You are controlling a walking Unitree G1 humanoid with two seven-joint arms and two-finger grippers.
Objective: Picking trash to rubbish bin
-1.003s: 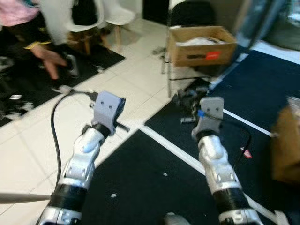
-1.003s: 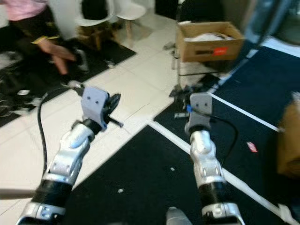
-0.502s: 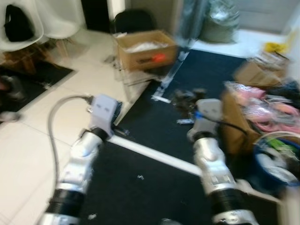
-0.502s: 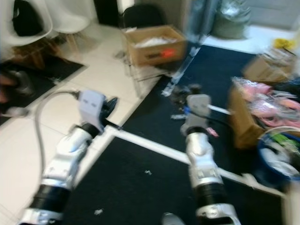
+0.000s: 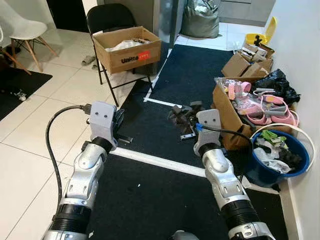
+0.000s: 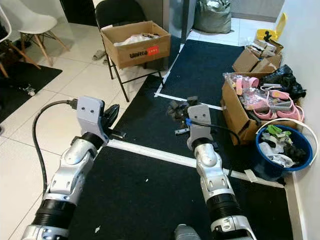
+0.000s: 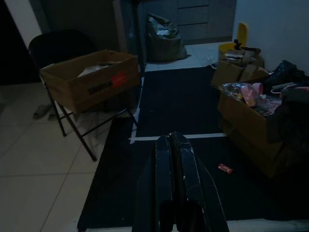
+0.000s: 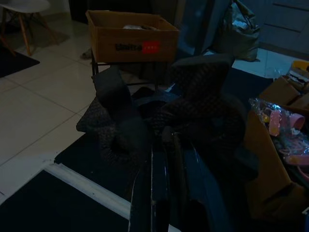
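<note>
R gripper [image 8: 166,145] fingers pinch dark crumpled fabric-like trash [image 8: 193,106], held up at 12 o'clock over black carpet [image 5: 165,200]. L gripper [image 7: 174,145] fingers pressed together, empty. Blue round plastic bin [image 5: 260,175] w/ rubbish at 3 o'clock.

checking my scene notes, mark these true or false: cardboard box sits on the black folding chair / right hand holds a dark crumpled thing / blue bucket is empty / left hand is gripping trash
1. The cardboard box sits on the black folding chair: true.
2. The right hand holds a dark crumpled thing: true.
3. The blue bucket is empty: false, it holds mixed items.
4. The left hand is gripping trash: false, its fingers are shut on nothing.
</note>
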